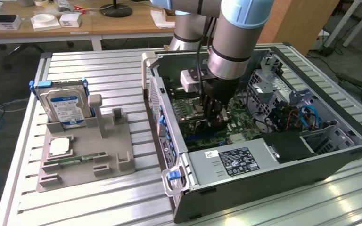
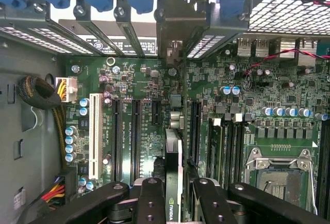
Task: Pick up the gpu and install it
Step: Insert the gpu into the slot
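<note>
The gpu is a thin dark card seen edge-on, with a green logo near the fingers. It stands over the motherboard, between the long black slots, and its metal bracket end reaches toward the case's rear slot covers. My gripper is shut on it, one black finger on each side. In the exterior view my gripper is lowered inside the open computer case, just above the board, with the dark gpu at its tips.
A grey holder on the exterior view's left carries a hard drive, a processor chip and a green memory stick. Inside the case are the power supply, a white slot, the empty processor socket and cable bundles.
</note>
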Tool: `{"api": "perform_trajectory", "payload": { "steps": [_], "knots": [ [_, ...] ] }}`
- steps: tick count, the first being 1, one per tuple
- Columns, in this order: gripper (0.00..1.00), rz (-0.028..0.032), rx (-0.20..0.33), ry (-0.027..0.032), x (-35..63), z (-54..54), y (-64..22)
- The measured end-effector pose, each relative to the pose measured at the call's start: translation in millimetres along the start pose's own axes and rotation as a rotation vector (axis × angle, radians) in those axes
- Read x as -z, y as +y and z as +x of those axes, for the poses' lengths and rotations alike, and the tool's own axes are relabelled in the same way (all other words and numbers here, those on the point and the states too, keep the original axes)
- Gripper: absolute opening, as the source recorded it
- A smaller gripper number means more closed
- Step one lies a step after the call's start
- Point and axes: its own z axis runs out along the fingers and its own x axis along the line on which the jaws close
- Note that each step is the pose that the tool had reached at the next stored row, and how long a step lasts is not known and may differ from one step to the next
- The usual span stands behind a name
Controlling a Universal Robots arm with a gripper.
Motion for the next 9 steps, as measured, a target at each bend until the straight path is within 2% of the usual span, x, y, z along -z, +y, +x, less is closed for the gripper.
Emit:
{"api": "perform_trajectory", "payload": {
  "steps": [9],
  "knots": [
    [0.26,0.0005,-0.001,-0.0003,-0.8,-0.1,1.0]
  ]
}}
